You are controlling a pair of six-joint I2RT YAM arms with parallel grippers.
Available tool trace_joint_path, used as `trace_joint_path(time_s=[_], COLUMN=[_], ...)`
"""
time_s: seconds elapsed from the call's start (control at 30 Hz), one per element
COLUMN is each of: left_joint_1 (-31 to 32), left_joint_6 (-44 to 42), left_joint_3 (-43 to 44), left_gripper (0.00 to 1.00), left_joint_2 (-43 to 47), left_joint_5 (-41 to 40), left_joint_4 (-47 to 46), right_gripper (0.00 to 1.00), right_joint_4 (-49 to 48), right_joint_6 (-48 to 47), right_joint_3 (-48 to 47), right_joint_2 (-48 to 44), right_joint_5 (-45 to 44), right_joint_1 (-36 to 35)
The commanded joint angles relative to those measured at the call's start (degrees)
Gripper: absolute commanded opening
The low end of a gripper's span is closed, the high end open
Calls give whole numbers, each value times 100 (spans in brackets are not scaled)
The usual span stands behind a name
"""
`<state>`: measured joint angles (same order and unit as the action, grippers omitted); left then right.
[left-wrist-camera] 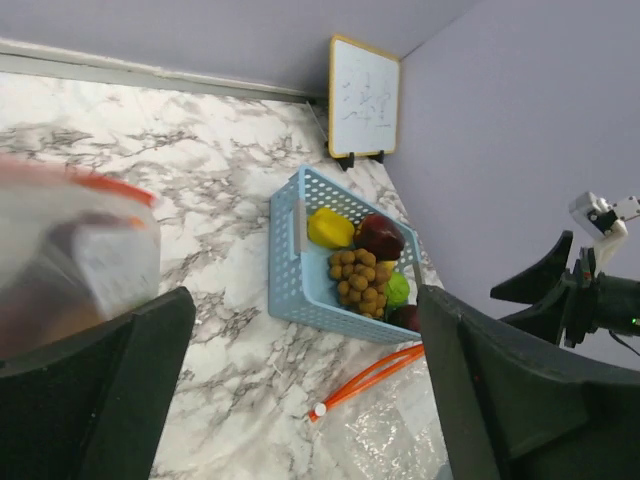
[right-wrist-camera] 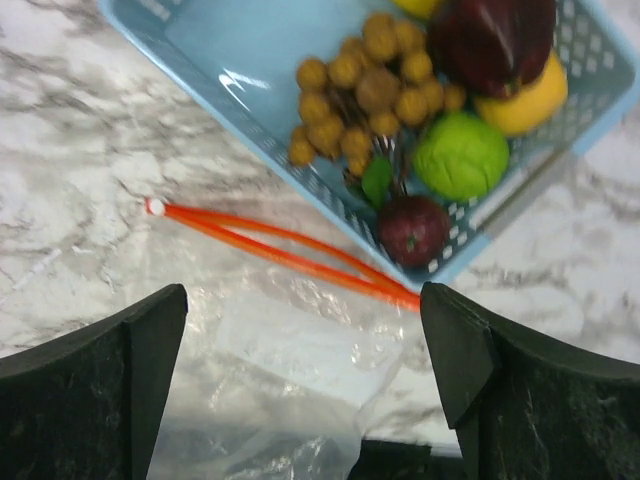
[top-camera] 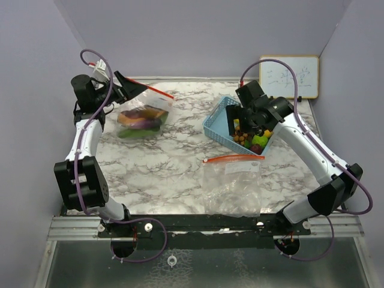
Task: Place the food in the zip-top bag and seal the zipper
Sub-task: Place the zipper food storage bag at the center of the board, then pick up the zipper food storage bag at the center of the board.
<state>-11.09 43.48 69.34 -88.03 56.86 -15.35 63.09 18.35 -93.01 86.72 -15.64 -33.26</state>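
A blue mesh basket (top-camera: 217, 123) at the right holds food: a brown grape bunch (right-wrist-camera: 365, 90), a lime-green fruit (right-wrist-camera: 460, 155), a dark red fruit (right-wrist-camera: 415, 228), a larger dark red one (right-wrist-camera: 490, 40) and a yellow one (right-wrist-camera: 520, 95). My right gripper (top-camera: 243, 123) hovers open over the basket and is empty (right-wrist-camera: 302, 295). An empty clear zip-top bag (top-camera: 237, 174) with an orange zipper (right-wrist-camera: 280, 245) lies just in front of the basket. A second bag (top-camera: 143, 117) at the back left holds green, orange and purple food. My left gripper (top-camera: 129, 86) is open beside that bag's orange zipper (top-camera: 159, 92).
A small whiteboard (top-camera: 289, 76) leans on the back right wall. Purple walls close in the marble table (top-camera: 180, 180) on three sides. In the left wrist view the filled bag (left-wrist-camera: 70, 250) is blurred at the left edge and the basket (left-wrist-camera: 290, 270) lies ahead.
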Motion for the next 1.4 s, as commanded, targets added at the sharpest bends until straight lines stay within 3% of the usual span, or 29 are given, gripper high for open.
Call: trace_joint_path(time_s=[0.0, 0.1, 0.27, 0.43, 0.53, 0.67, 0.7, 0.77, 0.83, 0.9, 0.93, 1.17, 1.37], left_joint_1=[-55, -51, 199, 909, 1313, 1452, 1451, 1459, 1461, 1480, 1491, 1638, 1786], left_joint_6=[-237, -151, 616, 68, -204, -179, -177, -150, 1, 221, 321, 671, -677], left_joint_3=[20, 121, 57, 132, 24, -297, -327, -358, -361, -400, -432, -385, 242], left_gripper=[99, 99, 99, 99, 99, 99, 99, 99, 99, 99, 99, 99, 99], left_joint_2=[140, 177, 205, 331, 371, 351, 343, 315, 260, 189, 169, 88, -277], left_joint_5=[-454, -421, 4, -124, -186, -189, -178, -166, -98, -18, -2, 106, -135], left_joint_4=[465, 520, -340, 247, 537, 507, 493, 459, 317, 77, -45, -333, 837], right_gripper=[99, 99, 99, 99, 99, 100, 95, 76, 51, 13, 3, 2, 2], right_joint_4=[1049, 944, 791, 162, -48, -504, -672, -1046, -1386, -1684, -1791, -2814, -2726], right_joint_6=[1505, 1815, 2318, 2256, 2227, 2179, 2139, 1973, 1804, 1657, 1601, 522, -570], right_joint_3=[757, 1637, 2483, 3196, 3545, 4016, 4128, 4260, 4311, 4245, 4164, 3281, 2323], right_joint_2=[-422, -832, -1251, -1292, -1282, -1248, -1240, -1277, -1433, -1690, -1855, -2791, -2087], right_joint_5=[95, 872, 866, 1536, 1487, 1661, 1743, 1998, 2302, 2660, 2788, 3974, 5905], right_joint_1=[430, 796, 865, 883, 909, 958, 968, 970, 970, 970, 970, 970, 964])
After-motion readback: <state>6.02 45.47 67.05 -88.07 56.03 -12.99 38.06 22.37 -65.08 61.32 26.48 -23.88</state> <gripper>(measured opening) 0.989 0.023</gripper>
